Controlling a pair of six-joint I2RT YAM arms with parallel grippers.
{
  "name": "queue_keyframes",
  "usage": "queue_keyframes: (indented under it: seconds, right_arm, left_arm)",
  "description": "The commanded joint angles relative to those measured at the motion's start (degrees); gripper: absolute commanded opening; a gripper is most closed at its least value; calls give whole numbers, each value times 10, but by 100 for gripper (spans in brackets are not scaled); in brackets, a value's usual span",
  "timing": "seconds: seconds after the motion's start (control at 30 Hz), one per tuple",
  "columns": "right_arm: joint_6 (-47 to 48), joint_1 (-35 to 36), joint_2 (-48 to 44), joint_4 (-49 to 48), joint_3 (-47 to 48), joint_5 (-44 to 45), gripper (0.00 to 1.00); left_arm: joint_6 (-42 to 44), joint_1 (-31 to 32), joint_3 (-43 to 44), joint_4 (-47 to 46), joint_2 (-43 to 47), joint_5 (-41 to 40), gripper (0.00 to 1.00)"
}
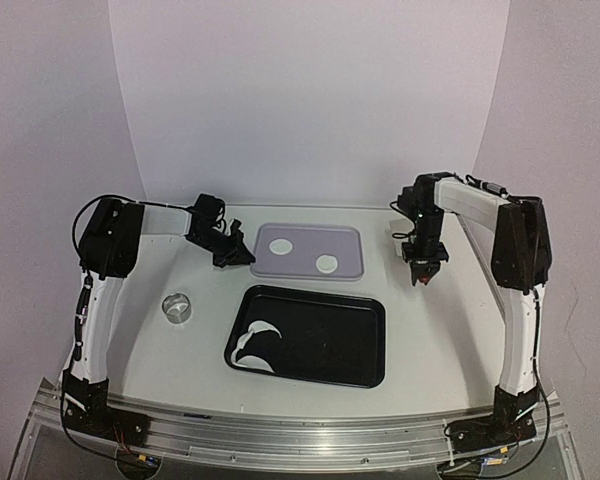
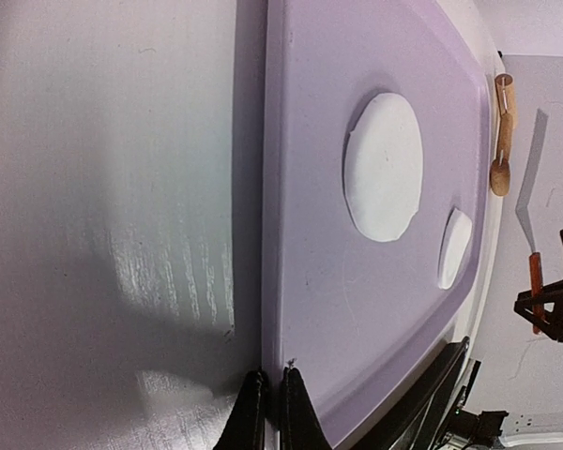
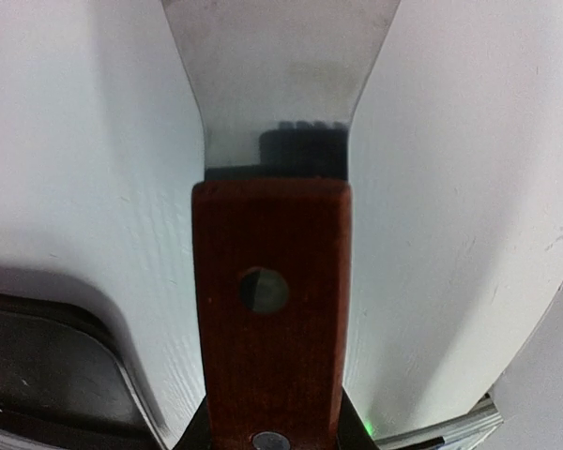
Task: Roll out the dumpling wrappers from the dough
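Two dumpling wrappers (image 1: 279,244) (image 1: 327,263) lie as neat white discs on a lavender tray (image 1: 345,240). They also show in the left wrist view (image 2: 383,167) (image 2: 454,247). Curved white dough scraps (image 1: 255,340) lie in the left end of a black tray (image 1: 370,345). My left gripper (image 1: 238,252) (image 2: 270,412) is at the lavender tray's left edge (image 2: 300,234), its jaws closed narrowly with the rim between them. My right gripper (image 1: 423,268) (image 3: 267,436) is shut on the red-brown wooden handle (image 3: 267,309) of a metal scraper (image 3: 281,66), held over the white table right of the lavender tray.
A round metal cutter ring (image 1: 178,307) stands on the table left of the black tray. A small wooden rolling pin (image 2: 502,131) lies beyond the lavender tray's right end. The black tray's corner (image 3: 47,366) is close to the scraper handle. White walls enclose the table.
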State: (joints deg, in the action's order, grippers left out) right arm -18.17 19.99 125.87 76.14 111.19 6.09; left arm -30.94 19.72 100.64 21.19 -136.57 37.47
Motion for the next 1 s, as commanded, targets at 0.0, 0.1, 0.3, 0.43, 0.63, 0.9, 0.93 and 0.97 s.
queue_keyframes:
  seconds: [0.0, 0.1, 0.3, 0.43, 0.63, 0.9, 0.93, 0.97]
  right_arm:
    - [29, 6, -50, 169, -78, -49, 0]
    - [47, 7, -54, 149, -98, -71, 0]
    - [55, 6, -64, 143, -120, -68, 0]
    - [48, 6, -84, 141, -125, -65, 0]
    - [36, -27, -126, 139, -118, -73, 0]
    - [23, -131, -192, 95, -235, -75, 0]
    - [24, -141, -194, 83, -254, -81, 0]
    - [25, -148, -196, 73, -273, -85, 0]
  left_arm:
    - [15, 10, 13, -6, 12, 19, 0]
    - [23, 11, 24, 0, 5, 17, 0]
    - [28, 11, 31, 9, 1, 10, 0]
    - [27, 12, 27, 6, 6, 8, 3]
    - [27, 11, 24, 7, 19, 6, 19]
    - [50, 3, 11, 26, 74, 0, 30]
    - [67, 3, -1, 30, 87, -7, 30]
    - [83, 3, -15, 31, 105, -17, 30]
